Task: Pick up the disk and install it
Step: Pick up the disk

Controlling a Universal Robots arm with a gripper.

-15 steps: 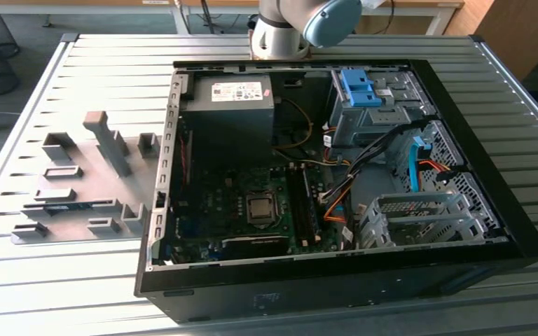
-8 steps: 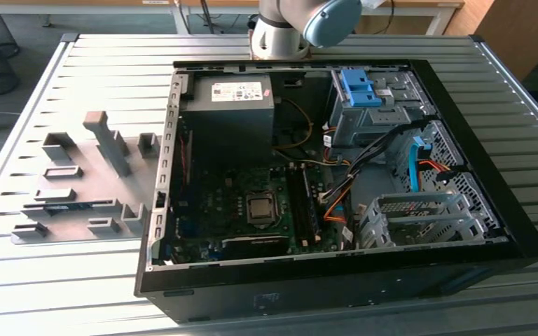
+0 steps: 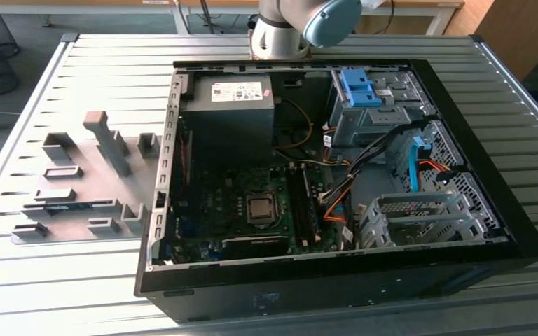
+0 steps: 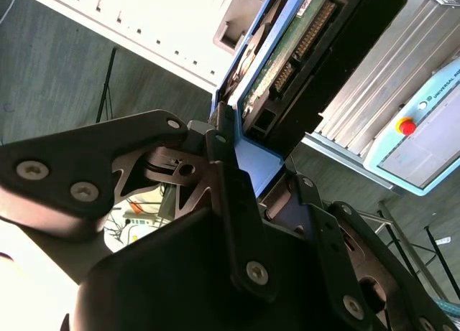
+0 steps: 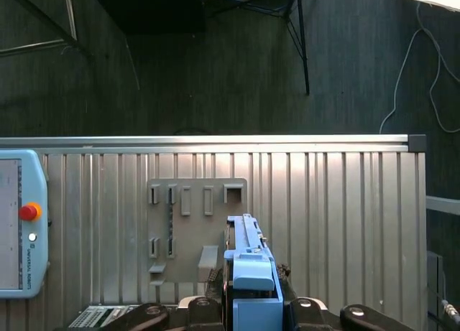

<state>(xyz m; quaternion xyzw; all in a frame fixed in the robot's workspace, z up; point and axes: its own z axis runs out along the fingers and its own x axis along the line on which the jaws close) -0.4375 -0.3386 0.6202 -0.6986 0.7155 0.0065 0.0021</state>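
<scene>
Gripping the disk [image 4: 287,51] by its blue carrier frame, the gripper [image 4: 244,155] is holding it in the air, with black fingers [image 4: 228,187] pressing on both sides of the frame. In the first wrist view the frame is standing edge-on between the jaws, and the grey fixture plate [image 5: 194,230] is lying behind it on the slatted metal table [image 5: 345,216]. In the exterior view the open computer case [image 3: 344,283] is sitting on this table, the fixture plate is lying at the exterior view's left of it, and the arm [image 3: 297,24] is rising at the far edge.
</scene>
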